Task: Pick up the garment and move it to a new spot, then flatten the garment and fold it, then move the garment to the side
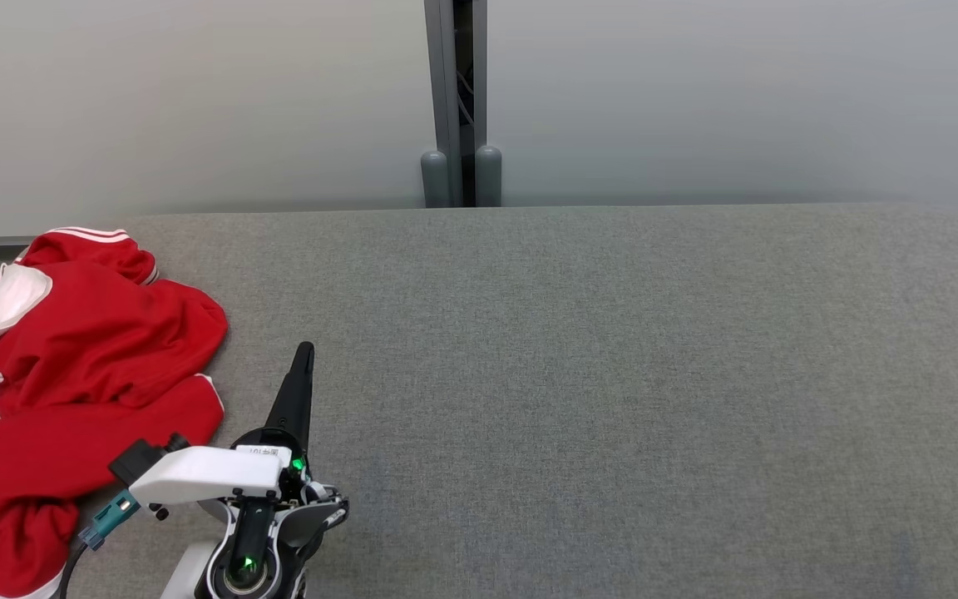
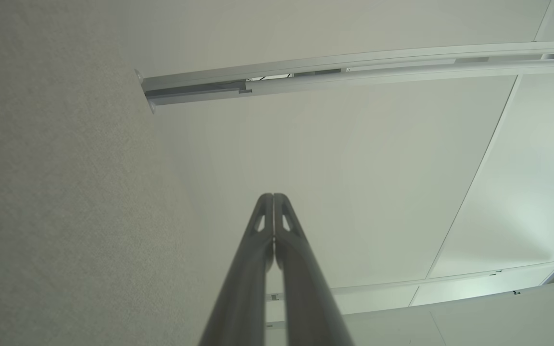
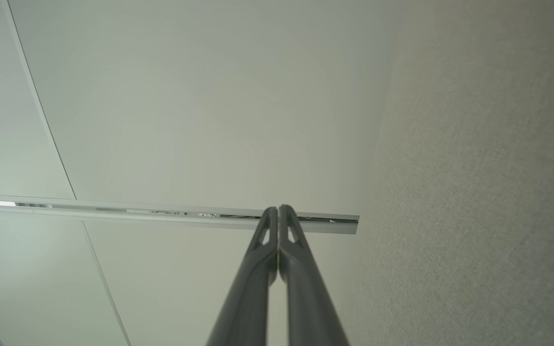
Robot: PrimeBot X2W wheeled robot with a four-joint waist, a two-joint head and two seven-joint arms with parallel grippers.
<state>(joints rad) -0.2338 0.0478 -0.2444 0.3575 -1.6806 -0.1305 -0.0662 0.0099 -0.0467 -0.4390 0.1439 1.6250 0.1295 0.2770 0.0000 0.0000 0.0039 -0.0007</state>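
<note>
The red garment [image 1: 88,358] runs off the head view's left and bottom edges.

The scene is lit softly and evenly, and no hard shadows are thrown. In the head view the grey fabric surface [image 1: 612,374] is rendered sharply, and the red garment [image 1: 88,366] is shown vivid, without glare. A faint shadow is seen along the foot of the wall [image 1: 196,108]. In both wrist views the panel seams [image 2: 479,163] are bent by wide-angle distortion, and mild bright patches are seen on the panels [image 2: 498,230].
</note>
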